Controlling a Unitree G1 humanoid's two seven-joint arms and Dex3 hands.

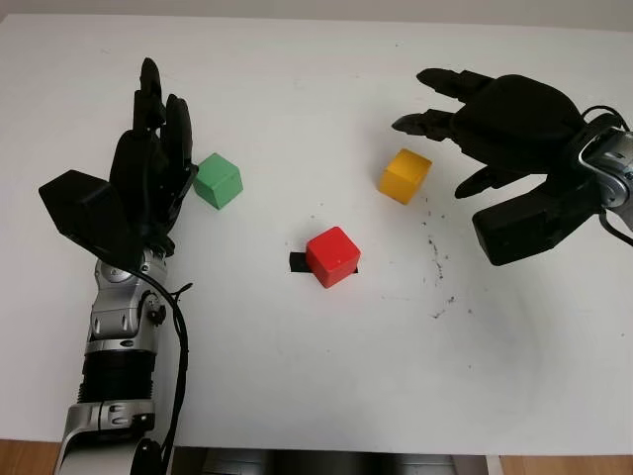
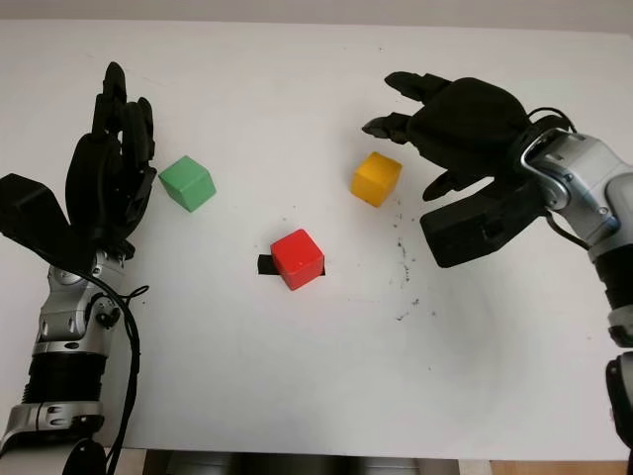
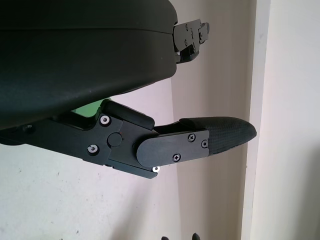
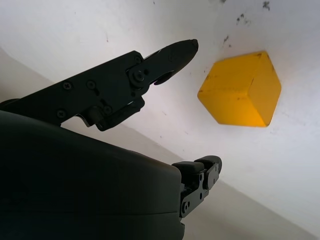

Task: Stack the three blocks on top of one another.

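The table (image 1: 316, 376) is white, flecked with dark specks (image 1: 435, 259) near its right. On it lie a green block (image 1: 218, 180), a red block (image 1: 332, 255) and a yellow block (image 1: 405, 175). Both the left hand (image 1: 153, 158) and the right hand (image 1: 495, 119) are black.

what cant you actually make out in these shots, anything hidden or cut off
- Green block: left wrist view, a sliver; the left robot hand shell covers the rest.
- Black mark: head views, its extent under the red block is hidden.
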